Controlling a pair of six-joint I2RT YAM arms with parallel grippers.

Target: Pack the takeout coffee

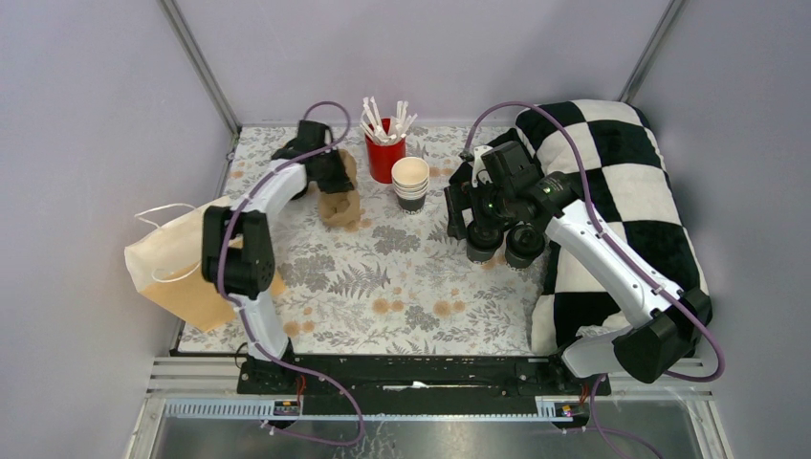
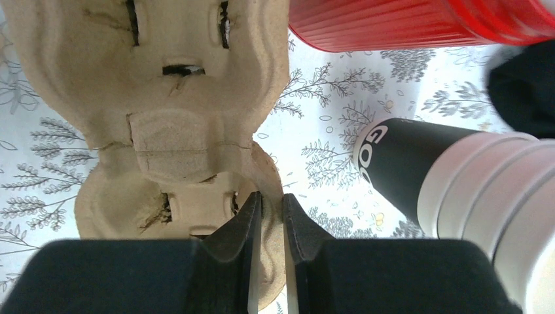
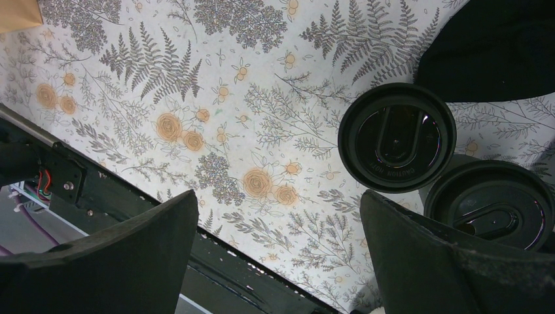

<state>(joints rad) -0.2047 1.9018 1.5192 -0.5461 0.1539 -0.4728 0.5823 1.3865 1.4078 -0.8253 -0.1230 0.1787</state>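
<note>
While the left hand point(image 2: 268, 204) pinched the cup tray point(image 2: 163, 98) by its rim and the right hand point(image 3: 278, 199) hung open, the tray might bend and slip.

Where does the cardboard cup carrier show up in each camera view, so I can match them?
Top external: cup carrier left of centre, below-left of the red cup.
Left wrist: cup carrier fills the upper left; red cup at top right.
Right wrist: not in it.
Shared landmark: floral tablecloth, in all three views.
</note>
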